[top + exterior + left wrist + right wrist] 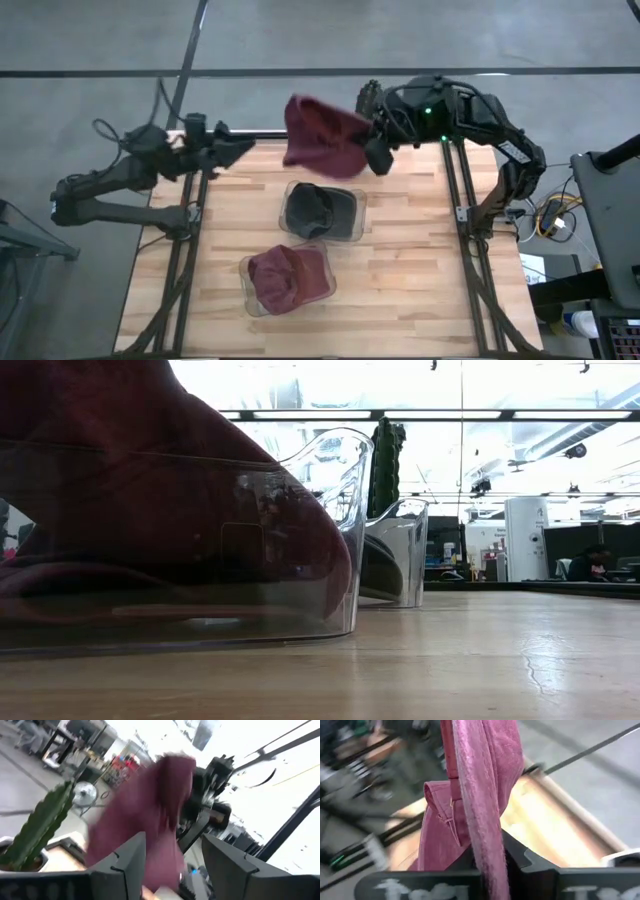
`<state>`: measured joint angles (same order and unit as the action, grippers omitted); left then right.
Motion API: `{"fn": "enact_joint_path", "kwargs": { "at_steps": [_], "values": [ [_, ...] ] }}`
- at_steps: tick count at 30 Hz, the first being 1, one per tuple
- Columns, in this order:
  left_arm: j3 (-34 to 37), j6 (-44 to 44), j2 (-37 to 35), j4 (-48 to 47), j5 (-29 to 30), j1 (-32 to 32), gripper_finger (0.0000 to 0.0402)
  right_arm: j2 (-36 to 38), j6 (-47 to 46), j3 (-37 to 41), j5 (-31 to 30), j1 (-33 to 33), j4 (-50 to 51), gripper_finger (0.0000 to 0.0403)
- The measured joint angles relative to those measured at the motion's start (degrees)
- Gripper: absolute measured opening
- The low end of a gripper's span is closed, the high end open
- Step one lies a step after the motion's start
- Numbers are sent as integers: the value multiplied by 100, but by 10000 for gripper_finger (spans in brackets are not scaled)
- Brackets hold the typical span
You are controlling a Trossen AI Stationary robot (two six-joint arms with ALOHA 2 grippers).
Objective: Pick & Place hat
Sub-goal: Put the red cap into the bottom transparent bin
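A maroon hat (318,135) hangs in the air over the table's far edge, just beyond the far bin; my right gripper (376,150) is shut on it. It also fills the right wrist view as maroon hat (470,795) and shows blurred in the left wrist view as maroon hat (145,815). My left gripper (238,149) waits open at the far-left of the table, pointing toward the hat, with open fingers (131,857) clear of it. My right gripper (490,857) pinches an edge of the maroon hat (487,837) between its two fingers. The fingers come from the table's right side. The hat is lifted clear of the table and droops past the fingers, with its strap and buckle (447,817) hanging loose.
Two clear bins stand mid-table: the far bin (322,211) holds a dark hat, the near bin (288,279) holds another maroon hat (150,510). A green cactus (385,465) stands at the far edge. Bare wood lies to the right (410,260).
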<state>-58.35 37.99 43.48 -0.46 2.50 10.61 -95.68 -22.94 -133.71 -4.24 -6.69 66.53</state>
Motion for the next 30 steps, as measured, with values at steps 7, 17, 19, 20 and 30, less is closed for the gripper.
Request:
{"fn": "enact_joint_path", "kwargs": {
  "at_steps": [7,17,19,20,30],
  "values": [
    [-212,-110,-415,4,78,0,186,-378,-362,108,919,474,67,10],
    [-457,-288,-507,-4,83,0,186,-1224,-1180,493,2092,1345,-375,10],
    [-467,-229,-503,-1,93,0,186,-1412,-1335,575,2197,1510,-542,10],
    [-467,-198,-500,-5,98,0,186,-1500,-1360,600,2276,1567,-617,10],
    [-439,-142,-500,-109,83,0,186,-2534,-1963,645,2528,1790,-1389,9]
  ]
}}
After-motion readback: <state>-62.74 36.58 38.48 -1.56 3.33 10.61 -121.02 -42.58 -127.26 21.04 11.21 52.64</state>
